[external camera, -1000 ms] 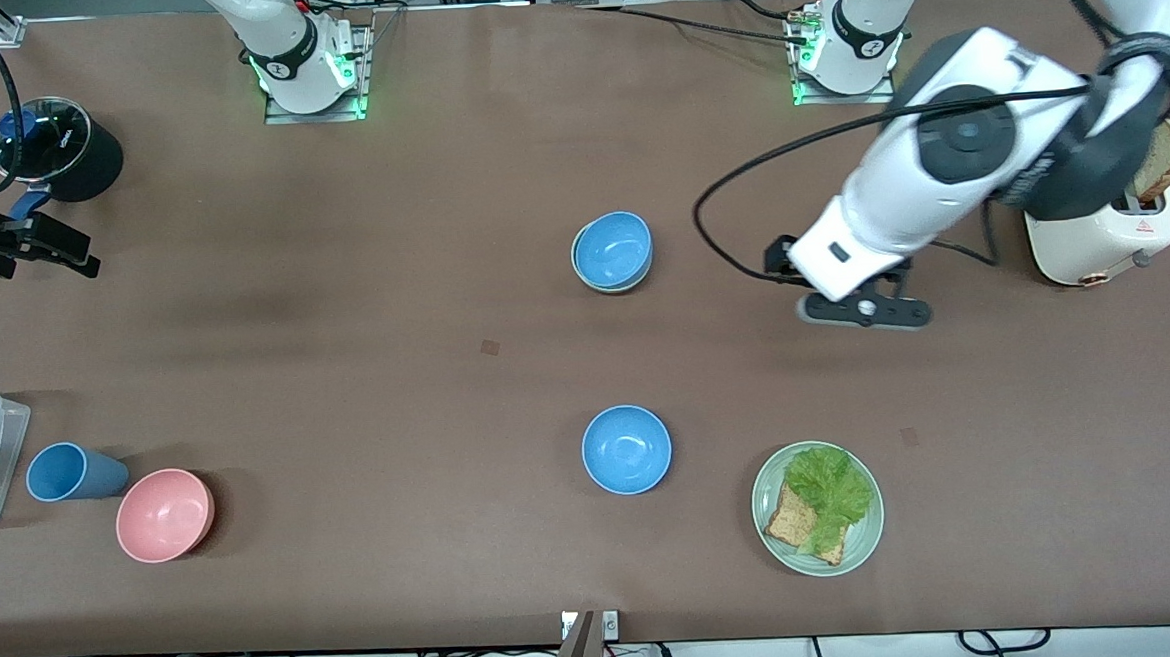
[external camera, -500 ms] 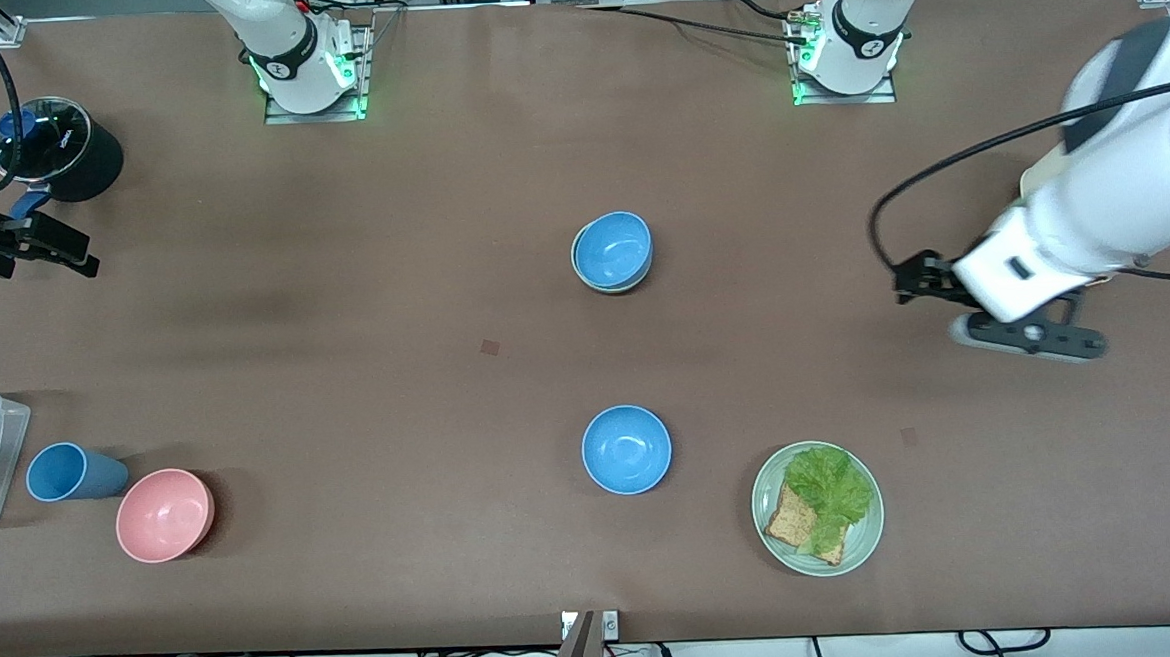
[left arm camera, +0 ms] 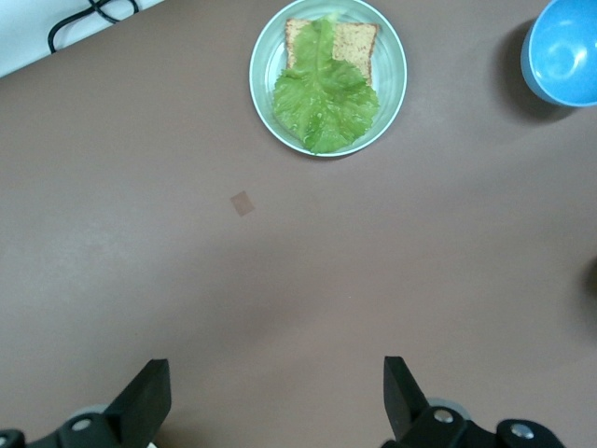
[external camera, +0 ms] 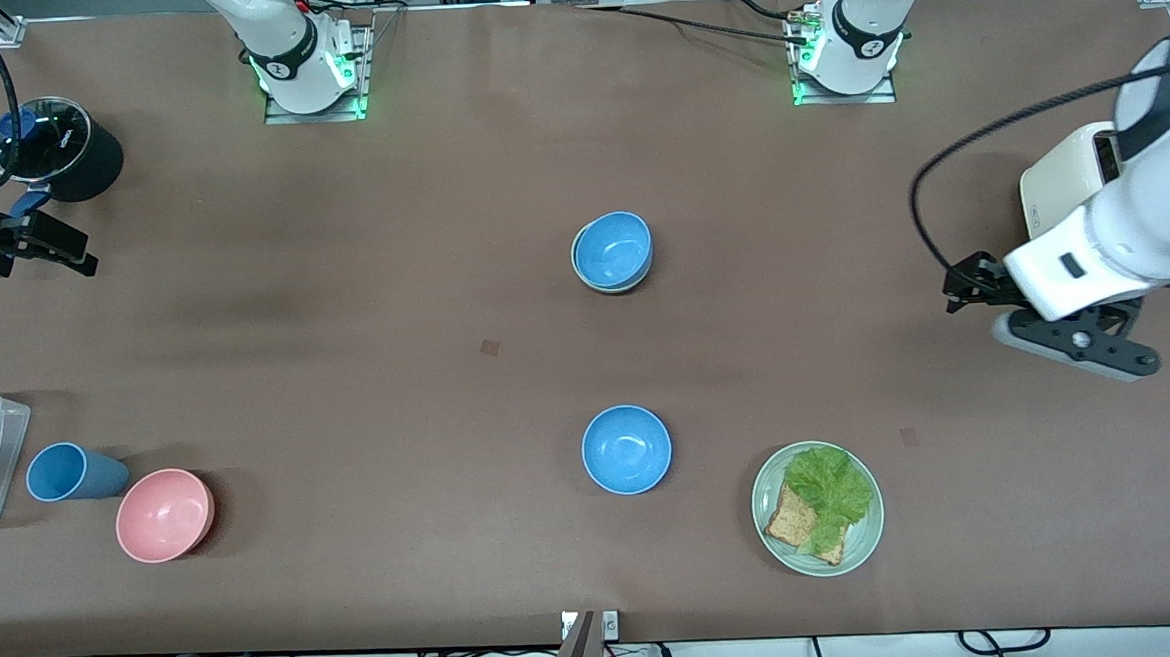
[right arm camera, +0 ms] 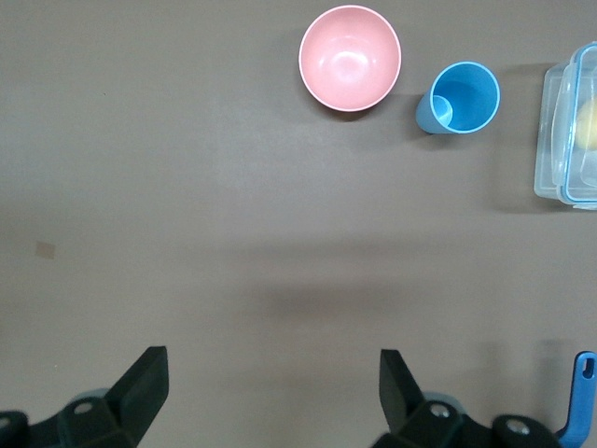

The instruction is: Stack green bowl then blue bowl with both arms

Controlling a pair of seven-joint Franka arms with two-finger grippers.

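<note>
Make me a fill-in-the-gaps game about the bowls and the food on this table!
1. The blue bowl in the middle of the table sits inside a ____ bowl.
2. On the plate, a lettuce leaf lies on a slice of ____.
3. The cup beside the pink bowl is coloured ____.
4. The left pincer is open and holds ____.

Missing words: green; bread; blue; nothing

No readable text, labels or numbers anywhere — toaster [external camera: 1068, 178] markings too small to make out
</note>
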